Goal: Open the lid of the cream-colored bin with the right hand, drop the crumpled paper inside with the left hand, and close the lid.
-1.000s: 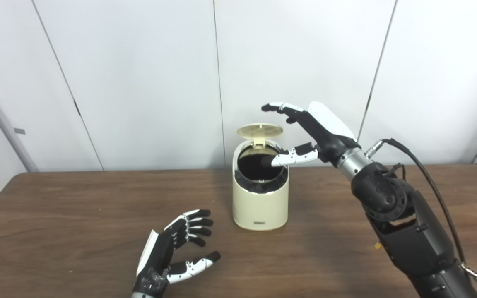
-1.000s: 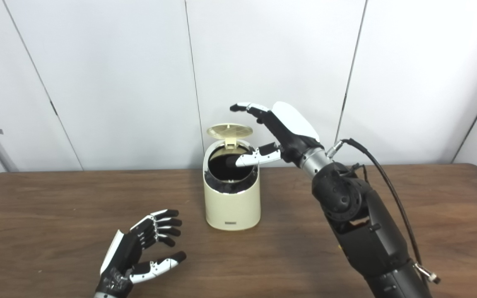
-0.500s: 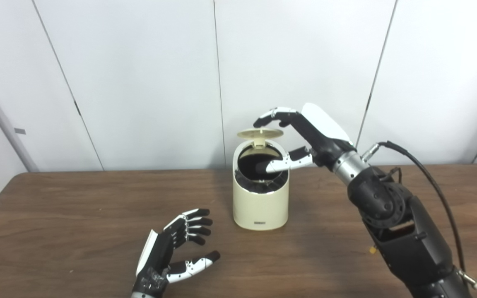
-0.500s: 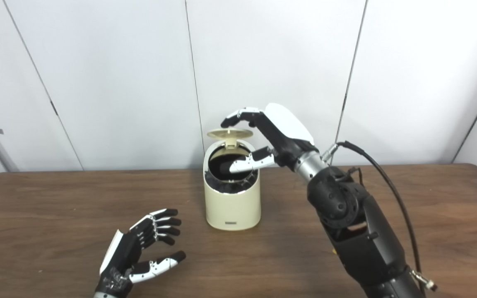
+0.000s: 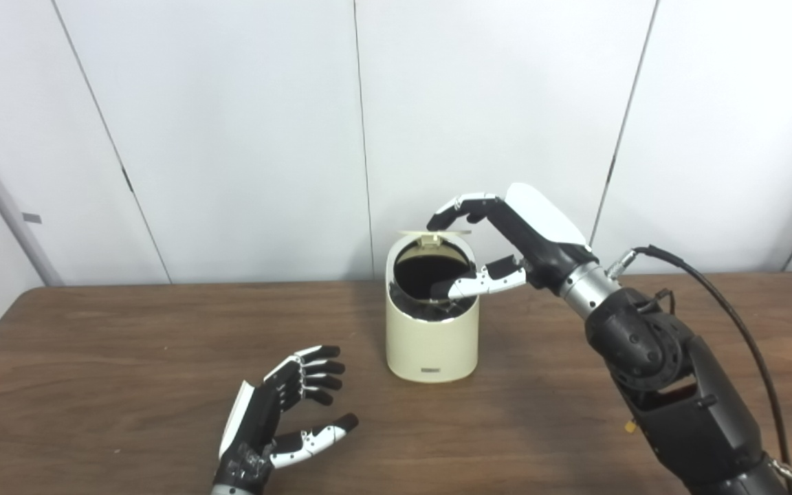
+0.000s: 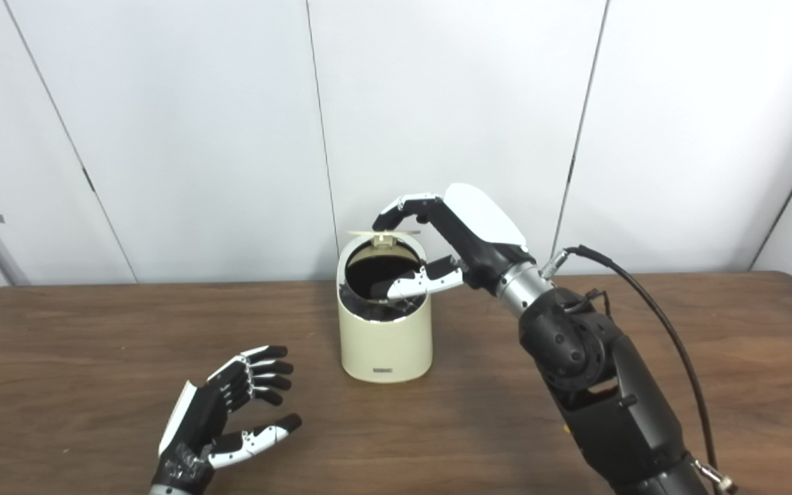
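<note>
Right hand (image 5: 506,240), fingers curled onto tipped lid (image 5: 430,234) of bin (image 5: 430,330), closing it; next: press flat w/ care.

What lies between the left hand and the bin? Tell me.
Only bare table lies between the left hand and the cream-colored bin; both eye views show it.
</note>
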Controlling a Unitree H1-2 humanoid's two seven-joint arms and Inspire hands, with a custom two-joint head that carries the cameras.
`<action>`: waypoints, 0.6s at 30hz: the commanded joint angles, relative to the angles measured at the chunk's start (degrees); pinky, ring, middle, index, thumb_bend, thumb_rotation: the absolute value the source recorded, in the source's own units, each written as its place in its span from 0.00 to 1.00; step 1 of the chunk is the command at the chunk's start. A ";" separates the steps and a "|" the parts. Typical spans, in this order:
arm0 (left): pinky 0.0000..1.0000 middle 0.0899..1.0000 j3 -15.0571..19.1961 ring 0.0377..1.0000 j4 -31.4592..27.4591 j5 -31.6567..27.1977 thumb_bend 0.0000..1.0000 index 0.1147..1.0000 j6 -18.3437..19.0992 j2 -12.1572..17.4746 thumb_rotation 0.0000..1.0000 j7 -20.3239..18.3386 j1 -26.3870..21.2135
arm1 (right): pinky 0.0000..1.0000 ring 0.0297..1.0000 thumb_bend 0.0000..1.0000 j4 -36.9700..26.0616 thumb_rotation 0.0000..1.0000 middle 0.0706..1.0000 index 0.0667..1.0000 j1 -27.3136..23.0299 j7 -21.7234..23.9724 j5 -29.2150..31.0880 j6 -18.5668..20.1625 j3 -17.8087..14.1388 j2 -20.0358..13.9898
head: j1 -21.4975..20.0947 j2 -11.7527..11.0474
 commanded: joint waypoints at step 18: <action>0.57 0.68 0.37 0.64 -0.80 0.58 0.66 0.73 0.94 0.02 0.00 0.75 0.17 | 0.80 0.84 0.67 -1.18 0.41 0.66 0.64 1.08 1.77 -3.34 -4.12 2.97 -2.09 | 0.83 1.31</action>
